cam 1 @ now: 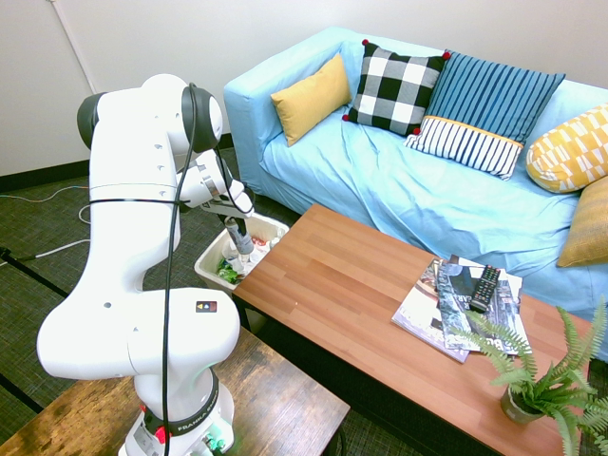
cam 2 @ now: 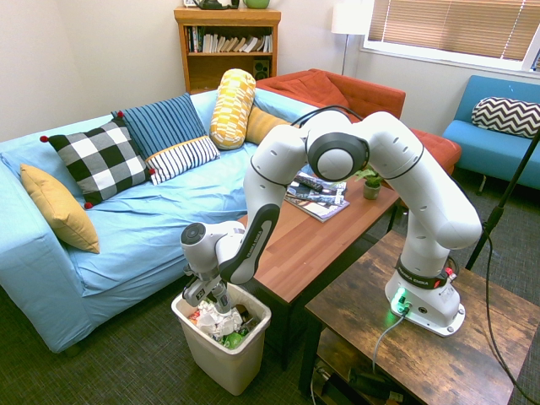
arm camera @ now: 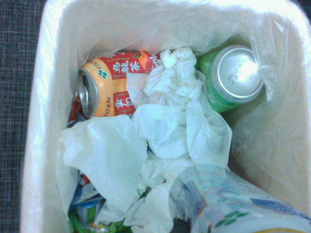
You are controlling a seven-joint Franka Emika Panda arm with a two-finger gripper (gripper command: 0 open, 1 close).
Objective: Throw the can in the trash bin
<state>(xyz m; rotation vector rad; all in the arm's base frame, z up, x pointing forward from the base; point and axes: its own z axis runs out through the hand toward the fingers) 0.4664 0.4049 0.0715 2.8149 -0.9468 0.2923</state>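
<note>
Silver-grey can (arm camera: 243, 206) is held tilted between the closed fingers of the claw (cam 2: 219, 288), over the trash bin (cam 2: 221, 363). After release it may roll, because the crumpled white paper (arm camera: 163, 126) looks soft and uneven; can is smooth, cylindrical, liner (arm camera: 129, 31) wrinkled, thin plastic

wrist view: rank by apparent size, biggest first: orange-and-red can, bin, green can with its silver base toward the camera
1. bin
2. orange-and-red can
3. green can

The two cans are close; tissue hides part of the orange-and-red one, so 2 over 3 is tentative.
</note>
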